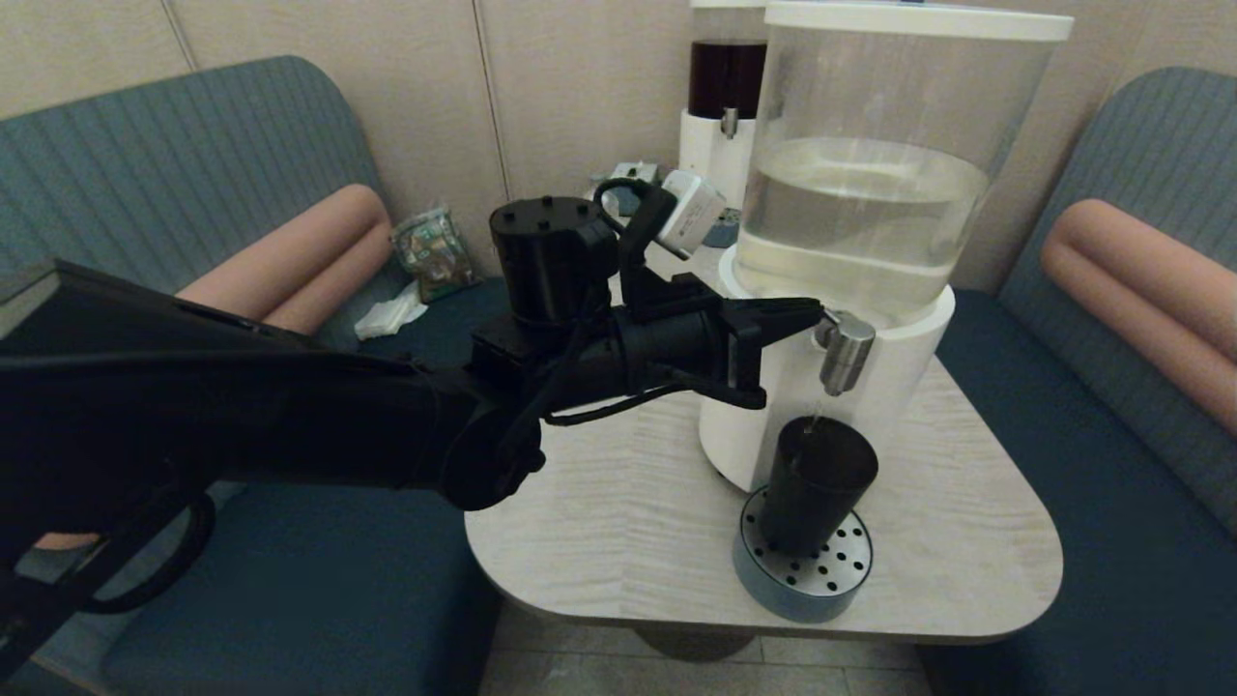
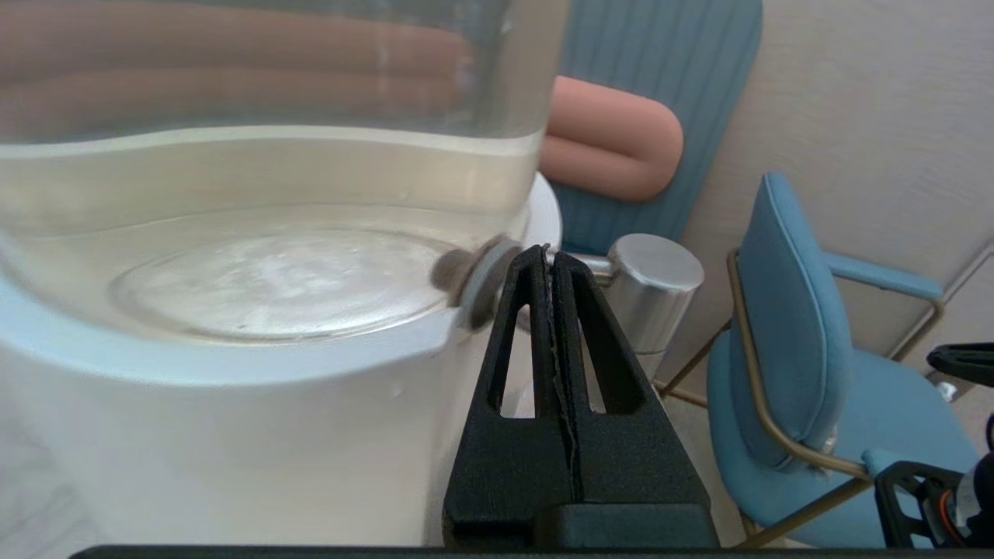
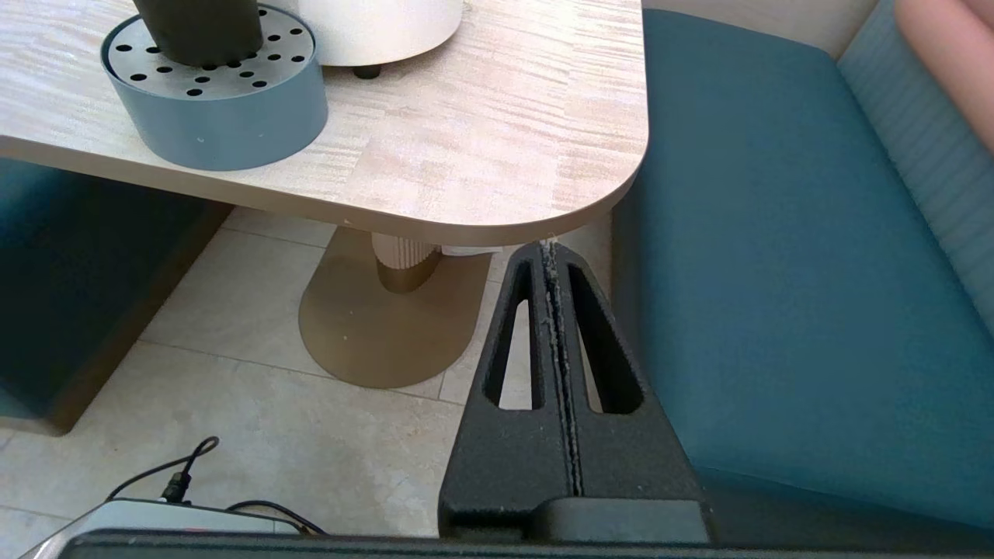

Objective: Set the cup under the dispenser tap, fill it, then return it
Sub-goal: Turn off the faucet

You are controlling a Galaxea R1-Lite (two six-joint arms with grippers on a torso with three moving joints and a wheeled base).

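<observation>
The dark cup [image 1: 817, 483] stands upright on the round perforated drip tray [image 1: 808, 592], directly below the steel dispenser tap [image 1: 846, 353] of the big white-based dispenser [image 1: 870, 193] with pale liquid. My left gripper [image 1: 812, 311] reaches in from the left at tap height. It is shut, and its tips [image 2: 550, 252] touch the thin neck just behind the tap's cylinder [image 2: 652, 287], with nothing held between them. My right gripper [image 3: 550, 247] is shut and parked low, beside the table's near corner. From there the cup's base [image 3: 198, 23] shows on the tray [image 3: 233, 124].
A second dispenser with dark liquid [image 1: 725, 77] stands behind the big one. The wooden table [image 1: 628, 503] is ringed by blue bench seats [image 1: 1111, 503]. A crumpled packet [image 1: 430, 251] lies on the left seat. A blue chair [image 2: 792, 326] stands beyond the tap.
</observation>
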